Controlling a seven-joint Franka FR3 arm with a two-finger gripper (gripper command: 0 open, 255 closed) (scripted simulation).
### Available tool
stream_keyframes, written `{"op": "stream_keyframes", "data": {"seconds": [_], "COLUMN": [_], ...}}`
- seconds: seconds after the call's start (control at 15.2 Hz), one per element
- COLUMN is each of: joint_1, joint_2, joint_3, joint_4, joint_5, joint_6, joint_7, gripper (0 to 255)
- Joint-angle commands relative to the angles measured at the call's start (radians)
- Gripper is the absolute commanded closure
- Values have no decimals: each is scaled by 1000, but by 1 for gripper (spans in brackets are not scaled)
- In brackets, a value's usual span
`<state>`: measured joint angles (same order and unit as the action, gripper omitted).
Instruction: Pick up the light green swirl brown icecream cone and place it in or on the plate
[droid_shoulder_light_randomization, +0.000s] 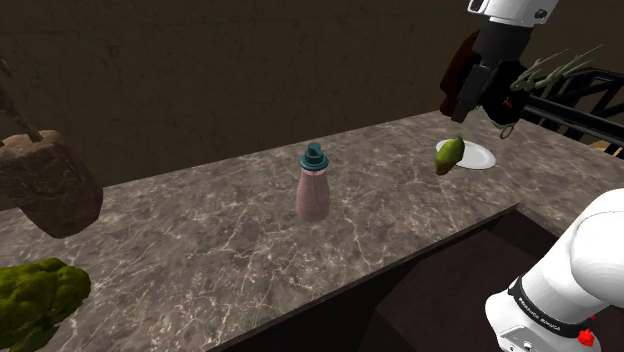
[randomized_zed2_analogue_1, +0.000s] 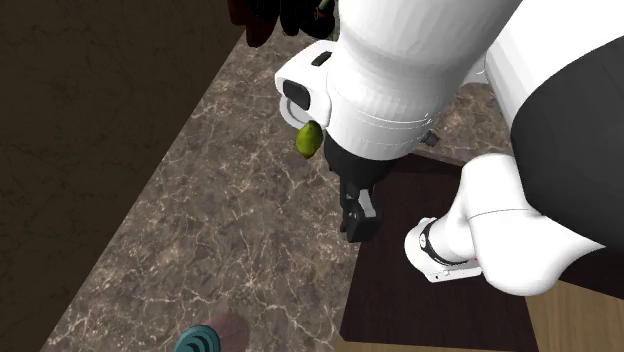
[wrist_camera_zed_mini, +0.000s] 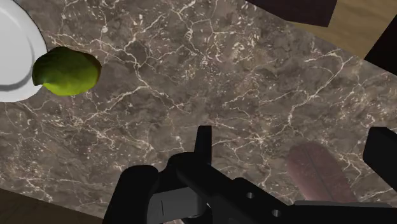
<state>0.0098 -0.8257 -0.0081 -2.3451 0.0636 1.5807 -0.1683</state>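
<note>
Arm (droid_shoulder_light_randomization: 585, 255) starts at shoulder view's lower right: white link w/ dark joint ring, curving up past the frame edge. White wrist (droid_shoulder_light_randomization: 512, 12) sits at top right. Black gripper (droid_shoulder_light_randomization: 487, 92) hangs under it, held high, angled down twd that view's left. Wrist view: both fingers (wrist_camera_zed_mini: 203, 143) stand wide apart, tips well clear of each other. 2nd ext. view: bulky white links (randomized_zed2_analogue_1: 420, 70) close up, dark joint band on right, lower link folded beneath.

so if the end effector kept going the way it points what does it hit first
Probably bare marble countertop, between the green ice cream cone and the pinkish bottle; the end effector looks aimed at neither.
</note>
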Motion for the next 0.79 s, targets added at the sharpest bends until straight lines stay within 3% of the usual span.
{"op": "stream_keyframes", "data": {"seconds": [0.0,0.73], "joint_1": [0,-143], "joint_2": [0,-210], "joint_3": [0,-180], "joint_4": [0,-416], "joint_5": [0,-146], "joint_6": [0,493], "joint_7": [0,-124], "gripper": [0,0]}}
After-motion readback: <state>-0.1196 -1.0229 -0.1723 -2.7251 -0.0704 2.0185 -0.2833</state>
